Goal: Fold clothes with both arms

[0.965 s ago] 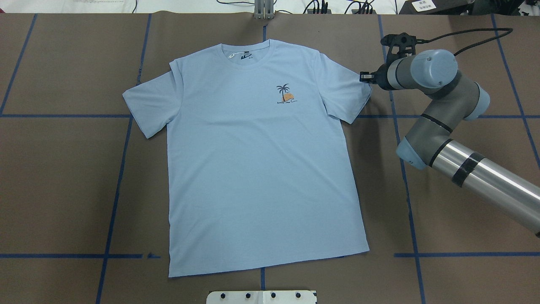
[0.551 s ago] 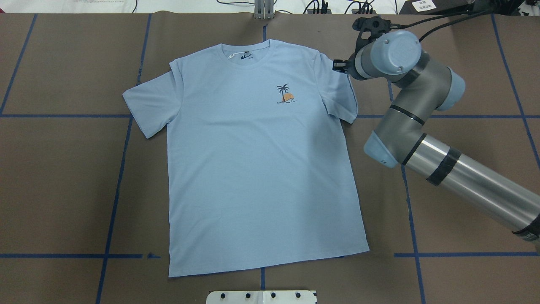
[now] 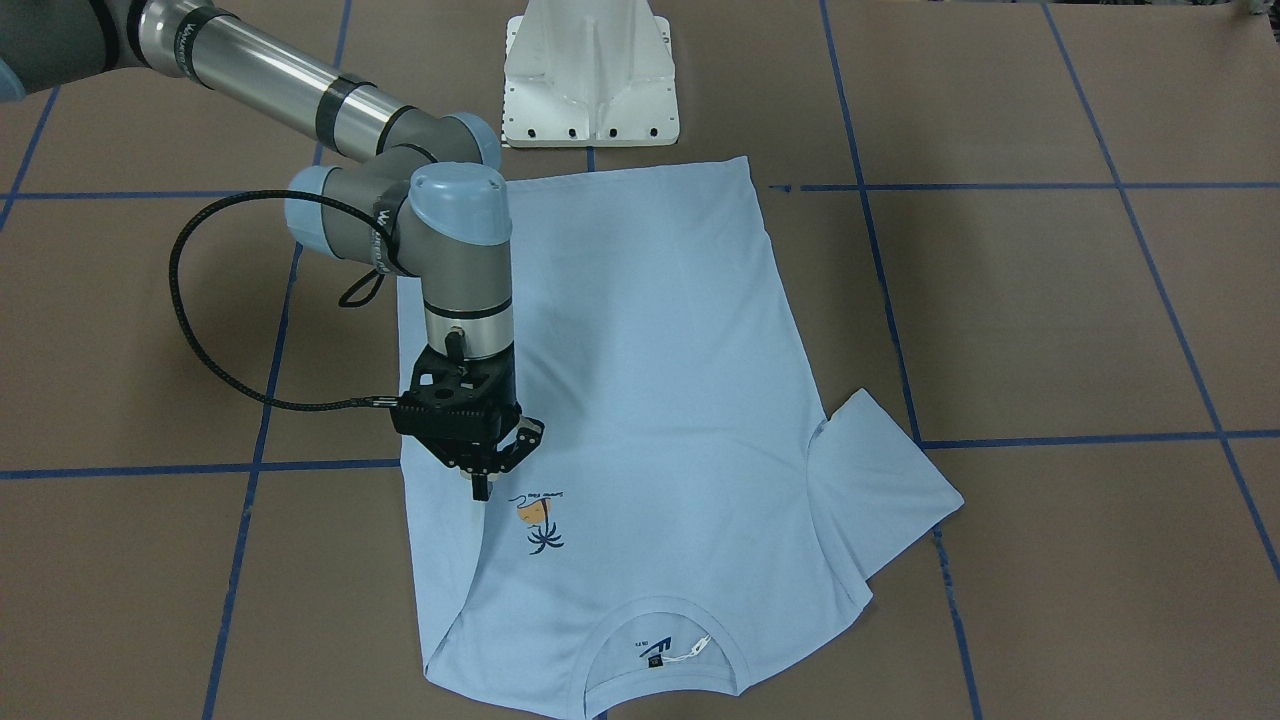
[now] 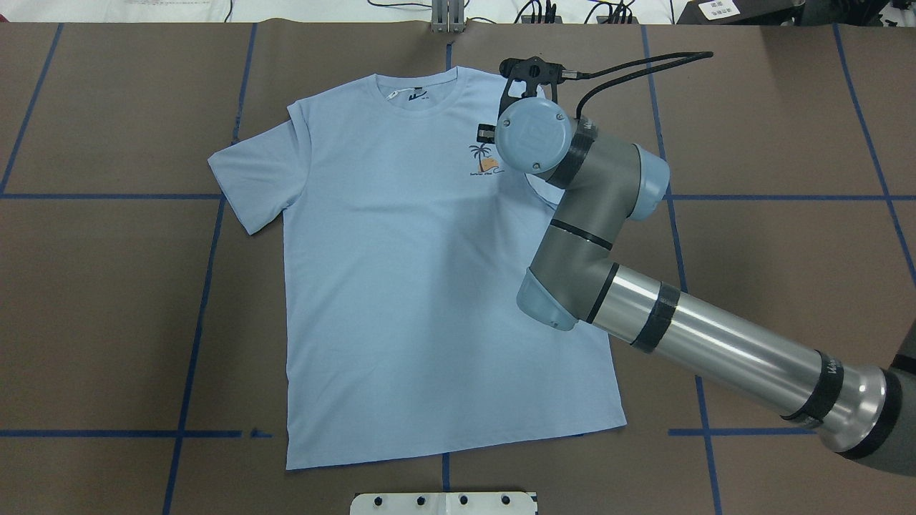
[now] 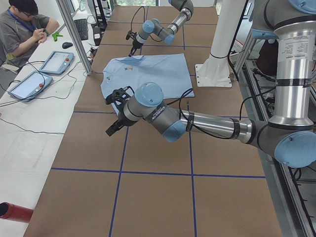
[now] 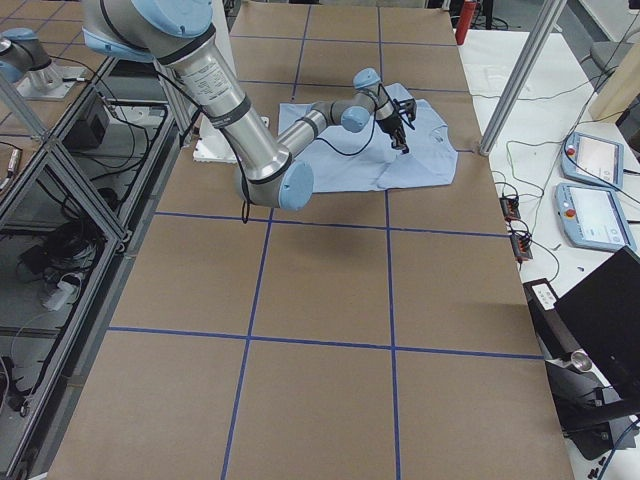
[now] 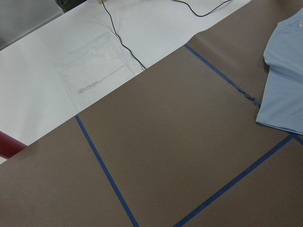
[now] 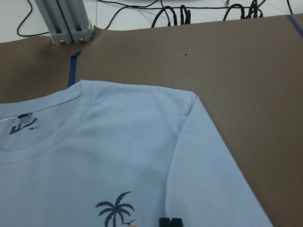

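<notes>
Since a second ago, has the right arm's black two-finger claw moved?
Yes: in the overhead view the right claw went left, from the blue tape line to the palm print on the light blue T-shirt.

The brown-papered table [image 4: 787, 143], gridded with blue tape [image 4: 93, 433], carries a light blue T-shirt [image 4: 401, 286] lying chest-up and a white base [image 3: 590, 80].

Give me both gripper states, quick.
Left gripper: cannot be told, it shows only in the side view.
Right gripper: closed on the light blue T-shirt's sleeve, folded over the chest.
</notes>
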Motion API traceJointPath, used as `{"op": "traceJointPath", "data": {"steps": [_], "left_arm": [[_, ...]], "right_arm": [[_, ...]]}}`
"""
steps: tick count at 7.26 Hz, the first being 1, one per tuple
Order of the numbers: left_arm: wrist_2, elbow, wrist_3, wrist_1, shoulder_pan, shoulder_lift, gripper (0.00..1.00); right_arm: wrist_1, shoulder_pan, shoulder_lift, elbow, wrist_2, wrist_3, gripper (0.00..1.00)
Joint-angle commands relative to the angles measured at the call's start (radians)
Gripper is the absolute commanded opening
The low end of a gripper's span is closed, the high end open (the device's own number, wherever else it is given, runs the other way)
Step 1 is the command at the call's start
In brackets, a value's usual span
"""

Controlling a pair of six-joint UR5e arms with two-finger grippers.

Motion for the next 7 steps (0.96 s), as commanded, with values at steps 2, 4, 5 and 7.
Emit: {"op": "traceJointPath", "data": {"steps": [2,4,5,7], "left_arm": [[0.000,0.002,0.000,0.000,0.000,-0.002,1.00],[0.000,0.002,-0.015,0.000,0.000,-0.008,1.00],[0.000,0.002,-0.058,-0.018,0.011,-0.024,1.00],[0.009,0.037,-0.189,-0.066,0.168,-0.073,1.00]], "right_arm": [[0.004,-0.037,0.029,-0.037,-0.045,-0.011,0.58],[0.005,-0.031,0.049,-0.036,-0.041,-0.023,1.00],[0.002,0.014,0.057,-0.030,0.025,-0.052,1.00],[-0.005,0.149,0.052,-0.027,0.247,-0.187,1.00]]}}
